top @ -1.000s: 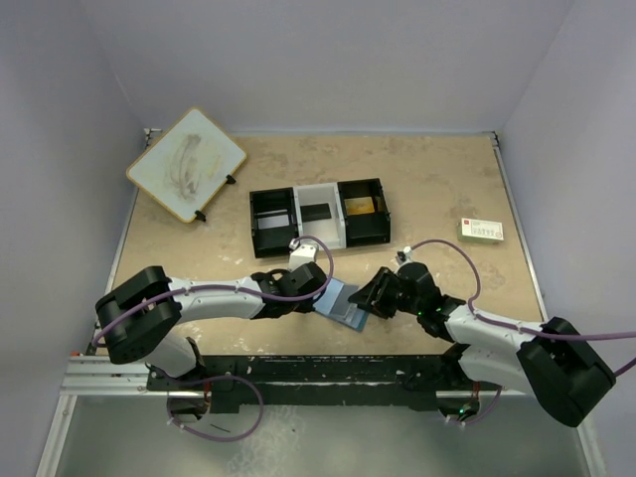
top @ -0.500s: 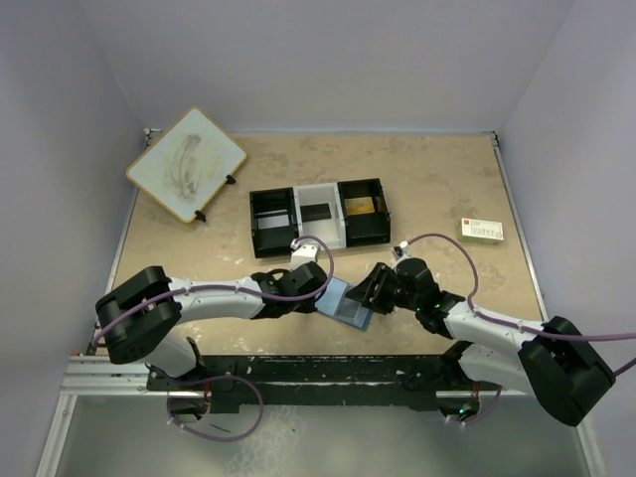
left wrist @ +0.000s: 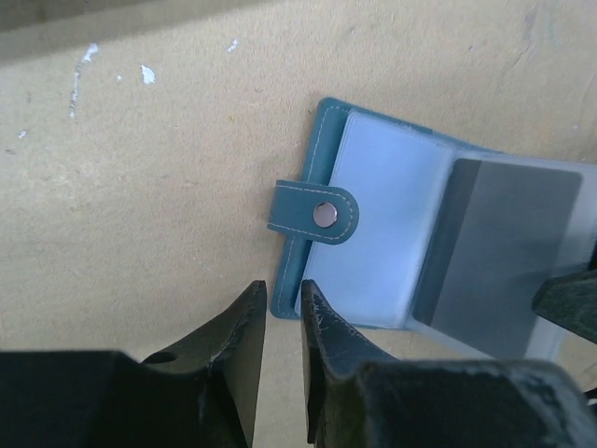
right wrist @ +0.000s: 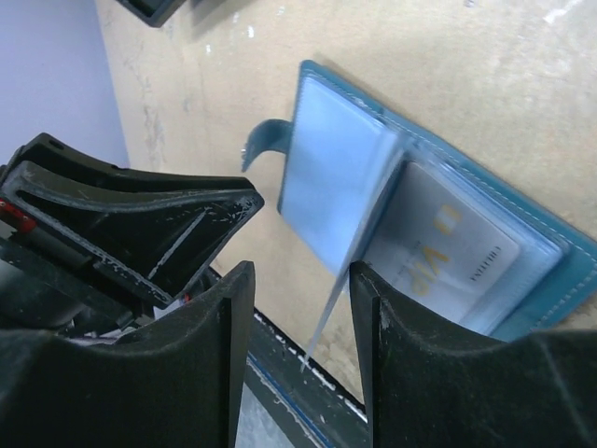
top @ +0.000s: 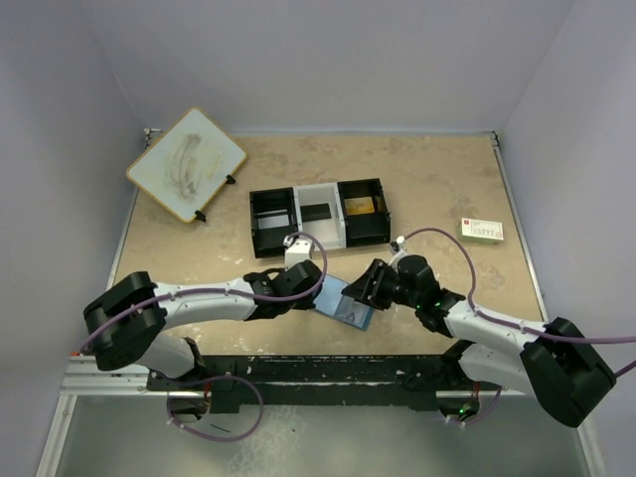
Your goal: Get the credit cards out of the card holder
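The table (top: 437, 179) is tan and speckled, with little white scuffs. Pale lilac walls (top: 328, 60) stand on three sides.

A black-and-white tray (top: 252, 214) sits in the middle. Just in front of the tray, nearer the arms, the blue card holder (top: 346, 301) lies open and flat, its snap tab (left wrist: 317, 213) sticking out. A credit card (right wrist: 438, 247) sits in one clear pocket.

The left gripper (left wrist: 278, 299) is low at the holder's edge. Its jaws are almost closed, and I cannot tell if they pinch the cover. The right gripper (right wrist: 298, 271) has its jaws partly open. A clear pocket page (right wrist: 373, 210) stands up in the gap, not pinched.

Left of the tray and farther back lies a smudged white board (top: 186, 164). Right of the tray lies a white box with green and red print (top: 481, 231).
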Action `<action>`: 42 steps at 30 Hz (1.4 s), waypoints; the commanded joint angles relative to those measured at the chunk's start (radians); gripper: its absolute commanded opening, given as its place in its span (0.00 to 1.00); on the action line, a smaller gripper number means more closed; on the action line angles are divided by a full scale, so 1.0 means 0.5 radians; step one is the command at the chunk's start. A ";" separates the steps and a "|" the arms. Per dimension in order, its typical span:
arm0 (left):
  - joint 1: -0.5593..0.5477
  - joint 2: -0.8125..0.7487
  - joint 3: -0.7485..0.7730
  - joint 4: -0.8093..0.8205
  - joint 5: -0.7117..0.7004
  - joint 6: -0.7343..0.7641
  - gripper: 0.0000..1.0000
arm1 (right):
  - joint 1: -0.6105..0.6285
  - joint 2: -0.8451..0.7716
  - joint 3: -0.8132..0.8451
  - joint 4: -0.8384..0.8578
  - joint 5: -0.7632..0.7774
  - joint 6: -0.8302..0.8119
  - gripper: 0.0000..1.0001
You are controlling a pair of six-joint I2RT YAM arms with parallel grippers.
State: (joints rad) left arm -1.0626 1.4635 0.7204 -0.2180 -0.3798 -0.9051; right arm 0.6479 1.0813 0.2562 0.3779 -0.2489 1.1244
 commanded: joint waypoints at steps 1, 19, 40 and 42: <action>-0.010 -0.198 -0.047 0.009 -0.173 -0.107 0.20 | 0.005 0.045 0.148 0.149 -0.108 -0.101 0.49; -0.010 -0.514 -0.170 -0.129 -0.392 -0.298 0.25 | 0.020 0.569 0.401 0.238 -0.293 -0.233 0.49; -0.010 -0.513 -0.110 -0.032 -0.308 -0.318 0.49 | 0.015 0.519 0.054 0.400 -0.161 0.055 0.49; -0.009 -0.521 -0.105 -0.036 -0.307 -0.319 0.51 | 0.017 0.635 -0.035 0.565 -0.175 0.167 0.49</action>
State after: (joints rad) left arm -1.0626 1.2301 0.6353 -0.2726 -0.5350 -1.0416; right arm 0.6544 1.3190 0.3164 0.4721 -0.2943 1.0882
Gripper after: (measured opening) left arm 0.496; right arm 0.492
